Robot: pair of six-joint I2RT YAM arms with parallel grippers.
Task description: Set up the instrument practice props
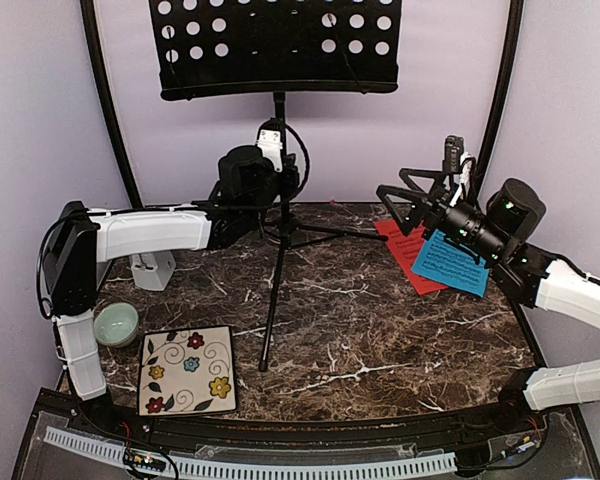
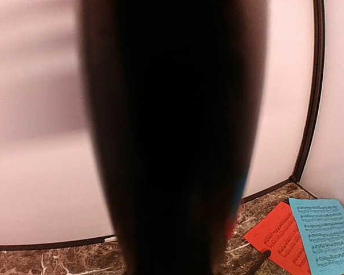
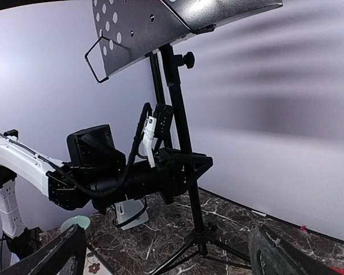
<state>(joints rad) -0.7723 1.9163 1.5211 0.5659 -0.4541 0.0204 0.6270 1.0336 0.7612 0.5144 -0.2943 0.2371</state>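
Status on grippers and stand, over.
Left gripper shut on music stand pole. Right gripper open, empty. Red sheet, blue sheet lying flat, right side. No obstruction seen.

We see a music stand (image 1: 280, 45) of black perforated metal. Its plate looks matt in the top view and has a dull sheen at the top of the right wrist view. The bench (image 1: 380, 330) has a glossy, dark brown, marble-look top with white veins. The blue sheet (image 1: 450, 265) and red sheet (image 1: 405, 250) are matt printed paper. At lower left, the tile (image 1: 187, 370) looks glazed, the bowl (image 1: 116, 323) looks smooth, and the metronome (image 1: 152, 270) looks like whitish plastic.
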